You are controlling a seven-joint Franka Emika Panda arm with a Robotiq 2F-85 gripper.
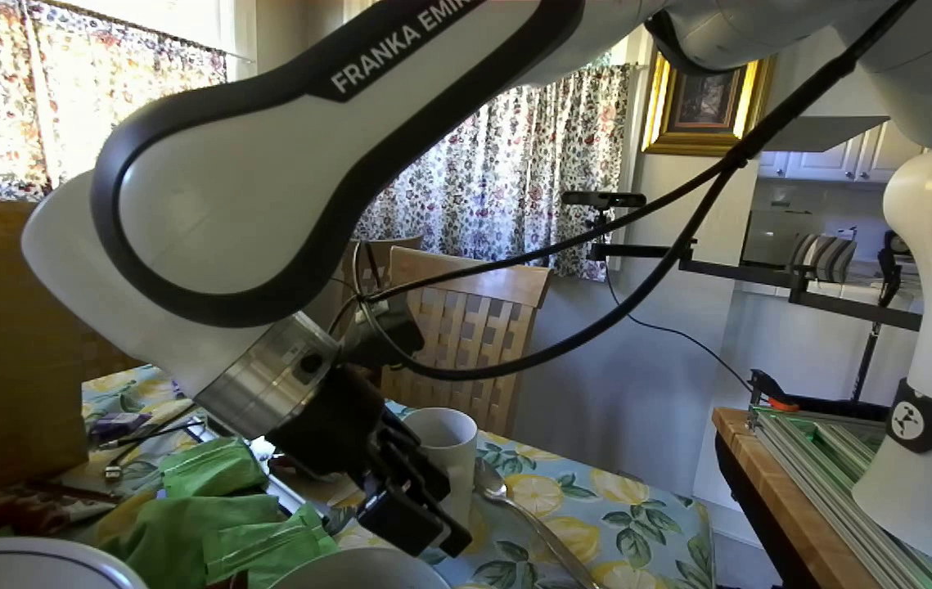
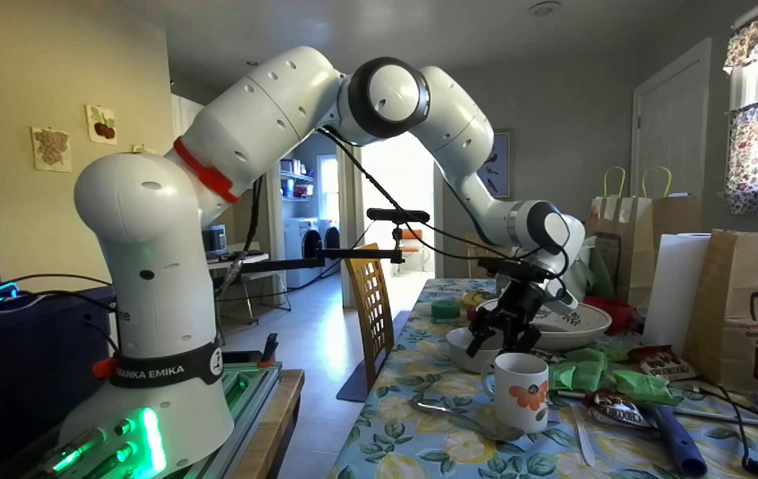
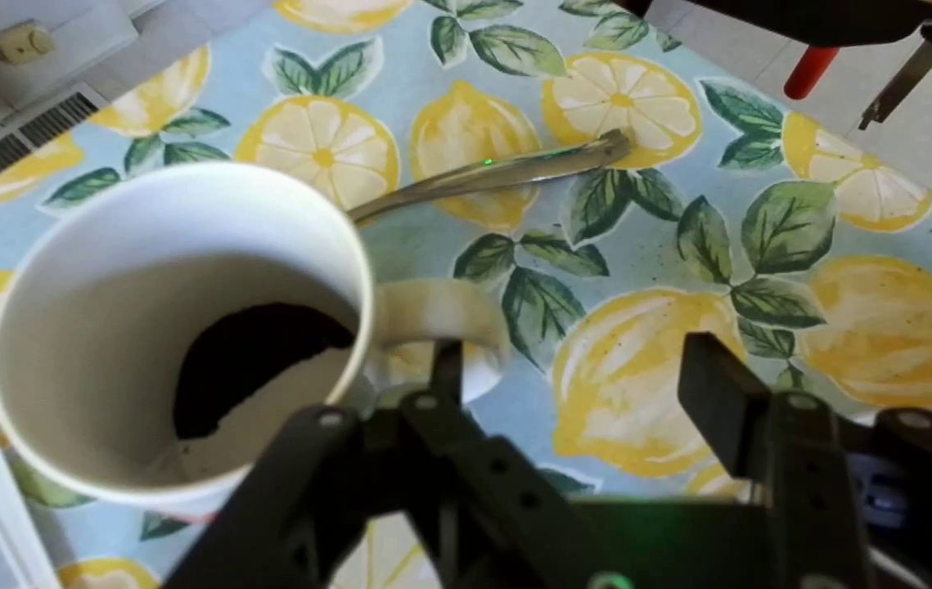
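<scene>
My gripper (image 3: 580, 393) is open, with nothing between its fingers. In the wrist view a white mug (image 3: 97, 327) with dark contents at the bottom stands at the left. One finger overlaps the mug's handle in the picture; I cannot tell whether they touch. In an exterior view the gripper (image 1: 426, 528) hangs in front of the mug (image 1: 457, 466). In an exterior view the gripper (image 2: 498, 339) is behind the flowered mug (image 2: 518, 399) and over a small white bowl (image 2: 460, 352). A metal spoon (image 3: 482, 177) lies beside the mug; it also shows in both exterior views (image 1: 543, 536) (image 2: 462, 420).
A large white bowl (image 2: 571, 329) stands behind the gripper. Green packets (image 2: 578, 372), a white plastic knife (image 2: 581, 436) and a blue-handled tool (image 2: 679, 446) lie near the mug. Paper bags (image 2: 745, 313) stand at the table's side. A chair (image 1: 466, 335) stands at the table edge.
</scene>
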